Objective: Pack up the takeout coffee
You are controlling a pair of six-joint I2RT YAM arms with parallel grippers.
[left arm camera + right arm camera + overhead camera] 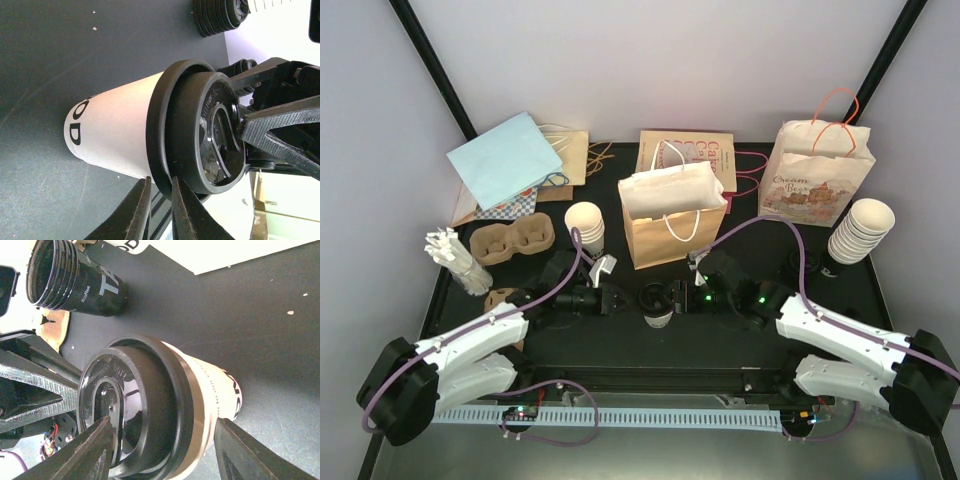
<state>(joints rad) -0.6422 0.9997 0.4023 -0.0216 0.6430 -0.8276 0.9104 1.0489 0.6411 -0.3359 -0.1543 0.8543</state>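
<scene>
One open bag point(672, 225) behind lidded cup point(658, 306)

cup point(115, 135) at mid table point(740, 345) is boxed in: left gripper point(161, 192) pinches the lid point(200, 130) rim from one side, right gripper point(164, 422) straddles it from the other, open paper bag point(672, 215) stands just behind. free lanes: from above, and over bare mat point(650, 350) toward the near edge. cup stack point(585, 225) and carrier point(512, 242) crowd the far left.
</scene>
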